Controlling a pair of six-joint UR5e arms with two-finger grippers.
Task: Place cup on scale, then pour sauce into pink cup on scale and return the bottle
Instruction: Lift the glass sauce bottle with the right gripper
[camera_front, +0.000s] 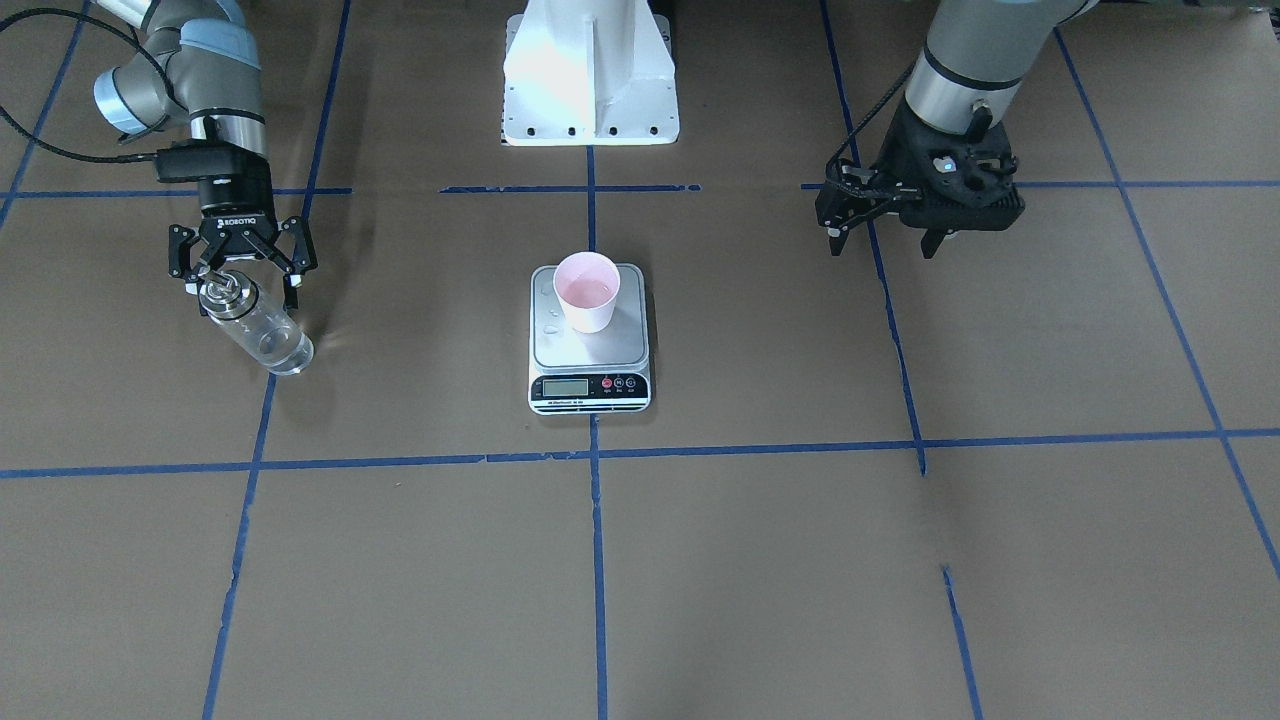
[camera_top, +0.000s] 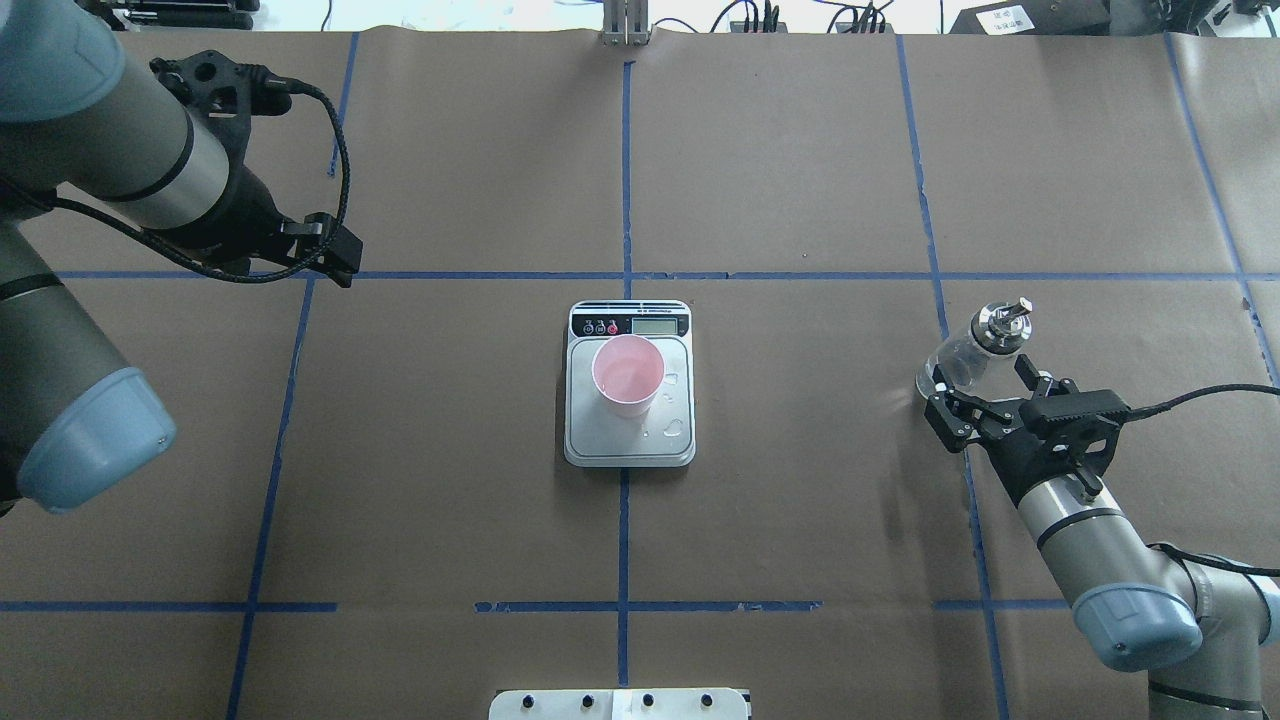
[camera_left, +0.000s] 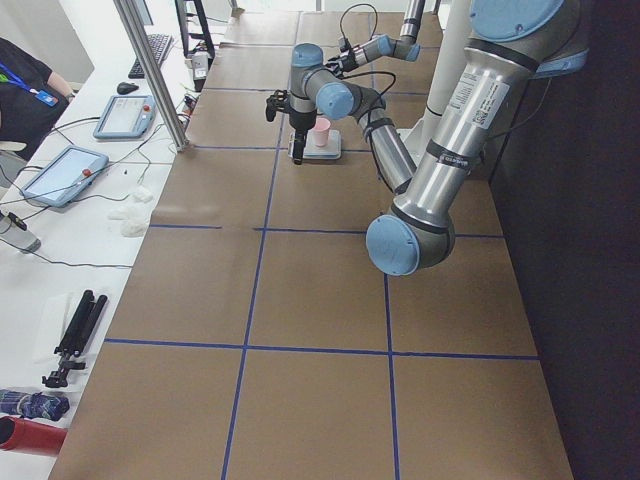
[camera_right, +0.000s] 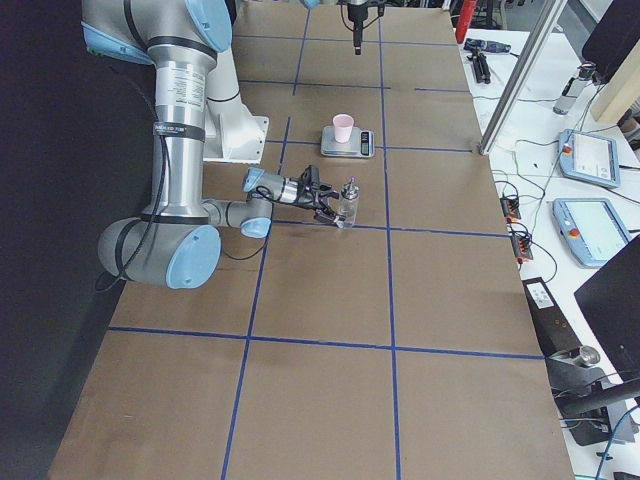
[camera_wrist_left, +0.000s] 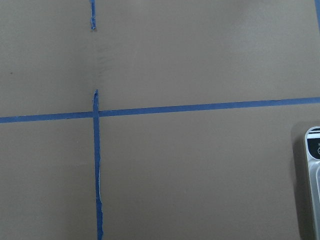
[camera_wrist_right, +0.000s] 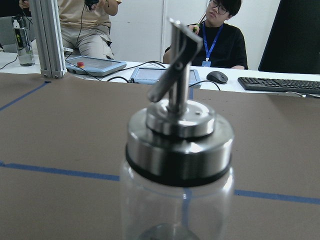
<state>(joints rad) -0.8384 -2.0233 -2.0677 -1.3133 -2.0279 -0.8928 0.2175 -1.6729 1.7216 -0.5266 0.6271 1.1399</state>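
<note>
The pale pink cup (camera_front: 587, 290) stands upright on the silver platform of the scale (camera_front: 590, 352), at the table's middle; it also shows in the overhead view (camera_top: 628, 375). The clear glass bottle (camera_front: 255, 328) with its metal spout stands on the table off to my right side, with clear liquid low inside. My right gripper (camera_front: 243, 292) is open, its fingers spread on either side of the bottle's upper part (camera_top: 985, 330). The right wrist view shows the bottle (camera_wrist_right: 177, 150) very close. My left gripper (camera_front: 880, 243) is open and empty, held above the table far from the scale.
A few clear drops lie on the scale platform (camera_top: 672, 430). The robot's white base (camera_front: 590, 75) stands behind the scale. Blue tape lines (camera_front: 600, 455) cross the brown paper. The scale's edge shows in the left wrist view (camera_wrist_left: 312, 185). Operators sit beyond the table's far edge (camera_wrist_right: 220, 35).
</note>
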